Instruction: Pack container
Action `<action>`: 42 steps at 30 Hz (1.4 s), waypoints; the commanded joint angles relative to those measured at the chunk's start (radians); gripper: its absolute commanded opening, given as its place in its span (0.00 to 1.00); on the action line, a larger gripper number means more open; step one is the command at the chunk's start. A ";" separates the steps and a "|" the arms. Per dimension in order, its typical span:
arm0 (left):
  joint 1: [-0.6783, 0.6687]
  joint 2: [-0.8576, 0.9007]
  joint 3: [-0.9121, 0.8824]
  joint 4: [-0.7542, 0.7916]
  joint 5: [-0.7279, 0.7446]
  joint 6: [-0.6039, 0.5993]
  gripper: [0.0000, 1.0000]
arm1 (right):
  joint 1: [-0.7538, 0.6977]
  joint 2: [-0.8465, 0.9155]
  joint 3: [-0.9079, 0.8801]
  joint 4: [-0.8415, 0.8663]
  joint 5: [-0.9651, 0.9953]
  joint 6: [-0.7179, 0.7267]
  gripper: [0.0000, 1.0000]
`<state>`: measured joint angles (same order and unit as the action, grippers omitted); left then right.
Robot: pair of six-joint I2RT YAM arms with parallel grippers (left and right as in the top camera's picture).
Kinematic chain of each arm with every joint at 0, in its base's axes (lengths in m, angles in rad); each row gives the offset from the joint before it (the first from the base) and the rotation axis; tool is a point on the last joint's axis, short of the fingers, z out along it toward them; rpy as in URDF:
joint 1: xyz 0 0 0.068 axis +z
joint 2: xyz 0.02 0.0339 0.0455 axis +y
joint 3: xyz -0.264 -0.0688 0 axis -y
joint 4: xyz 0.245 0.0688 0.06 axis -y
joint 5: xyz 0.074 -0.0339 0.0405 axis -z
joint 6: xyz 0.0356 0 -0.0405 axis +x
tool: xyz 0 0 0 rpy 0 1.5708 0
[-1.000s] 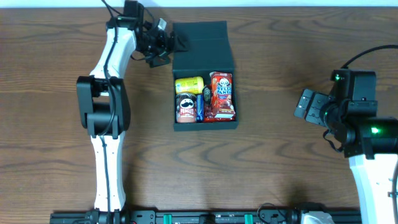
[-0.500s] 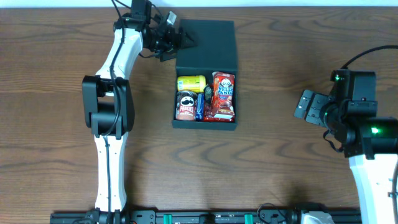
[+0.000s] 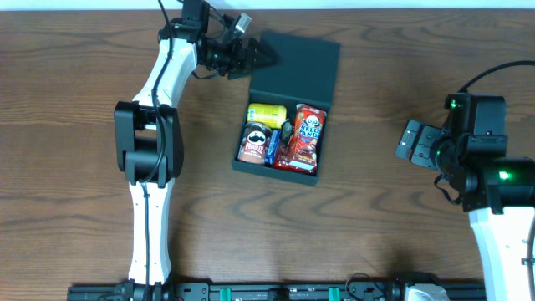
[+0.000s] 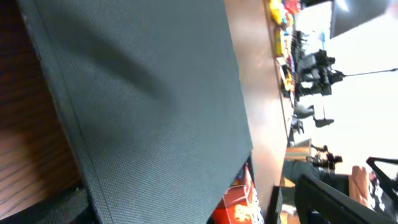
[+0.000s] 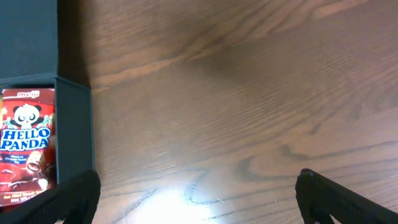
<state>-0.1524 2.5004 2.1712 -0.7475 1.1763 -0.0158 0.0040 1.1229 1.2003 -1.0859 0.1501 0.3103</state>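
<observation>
The container (image 3: pixel 275 170), a dark square box, lies open and skewed at the table's middle, its flat lid (image 3: pixel 297 63) spread out behind it. Inside are a Pringles can (image 3: pixel 253 142), a yellow can (image 3: pixel 267 113), a small blue pack (image 3: pixel 272 147) and a red Hello Panda pack (image 3: pixel 306 136). My left gripper (image 3: pixel 254 57) is open at the lid's far left corner. In the left wrist view the lid (image 4: pixel 143 106) fills the space between the wide fingers of the left gripper (image 4: pixel 199 211). My right gripper (image 3: pixel 413 142) stays open over bare wood, well right of the box.
The right wrist view shows the right gripper (image 5: pixel 205 205) above wood grain, with the container's wall (image 5: pixel 74 124) and the Hello Panda pack (image 5: pixel 25 146) at its left edge. The table's far edge runs just behind the lid.
The left gripper has moved right along the far edge. The container has slid right and turned clockwise with it. The right arm has stayed still.
</observation>
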 commanded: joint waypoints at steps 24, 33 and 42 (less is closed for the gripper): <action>-0.047 -0.291 0.012 -0.509 -0.054 0.550 0.95 | -0.006 0.018 0.001 0.029 0.030 -0.025 0.99; -0.047 -0.375 0.012 -0.769 -0.103 0.649 0.95 | -0.006 -0.027 0.002 0.077 0.021 -0.065 0.99; -0.048 -0.593 0.012 -0.835 -0.551 0.422 0.96 | 0.100 -0.010 0.001 0.102 -0.092 -0.178 0.99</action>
<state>-0.2031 1.9793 2.1727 -1.5734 0.8558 0.5396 0.0601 1.1080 1.2003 -0.9890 0.0795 0.1703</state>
